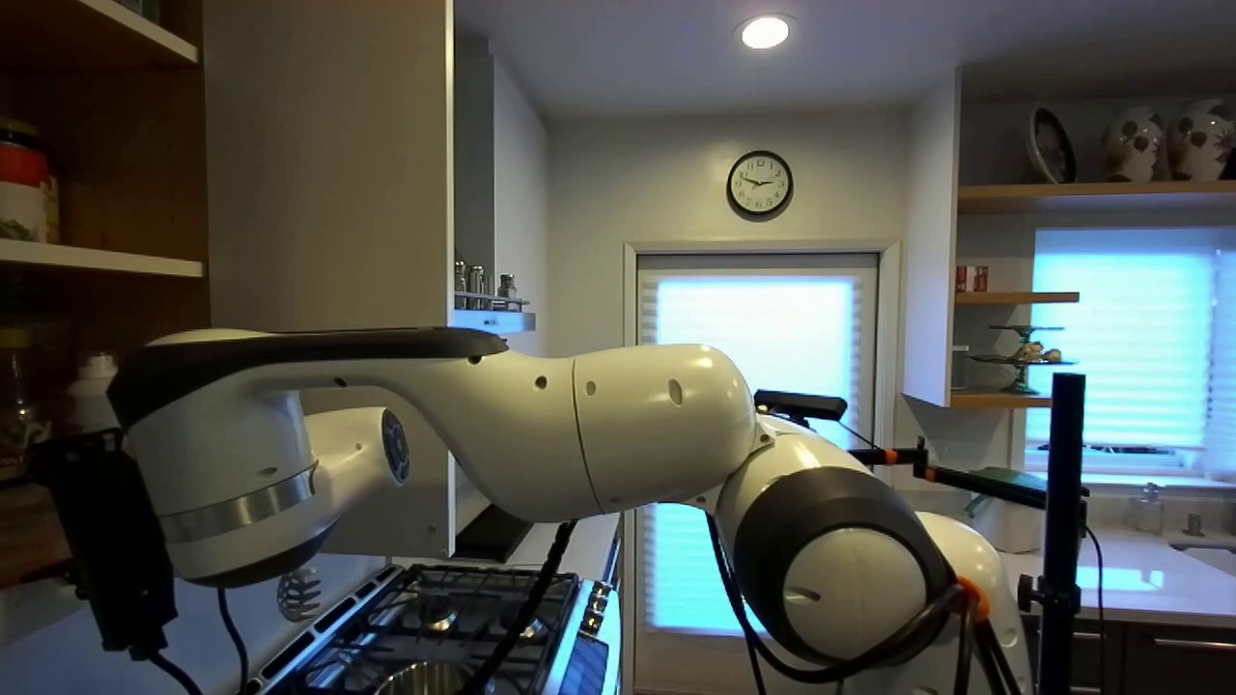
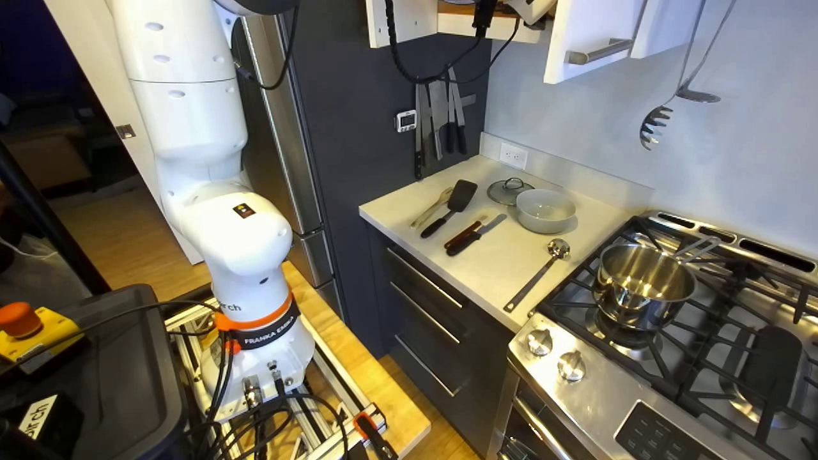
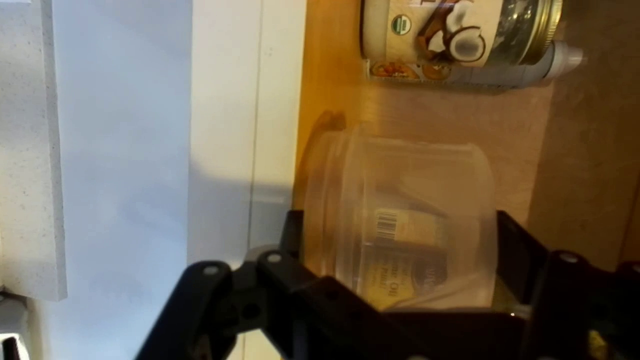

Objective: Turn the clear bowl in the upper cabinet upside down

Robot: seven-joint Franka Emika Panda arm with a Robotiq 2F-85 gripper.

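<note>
The clear bowl [image 3: 425,170] is in the wrist view, inside the upper cabinet [image 1: 130,164]. Its stepped rim faces the shelf side, left in that picture, and its base faces up, to the right. My gripper [image 3: 400,235] has one black finger against the rim side and one against the base side. It looks shut on the bowl. I cannot tell whether the bowl touches the shelf [image 3: 330,75]. The cabinet's pale grey door [image 1: 328,164] stands open beside the arm. The bowl and fingertips are hidden in both exterior views.
A coconut jar [image 3: 450,32] and a bottle [image 3: 530,67] stand near the bowl. Labelled goods show through its clear wall. Below are a stove with a steel pot [image 2: 642,287], a bowl [image 2: 545,211] and utensils on the counter [image 2: 415,249].
</note>
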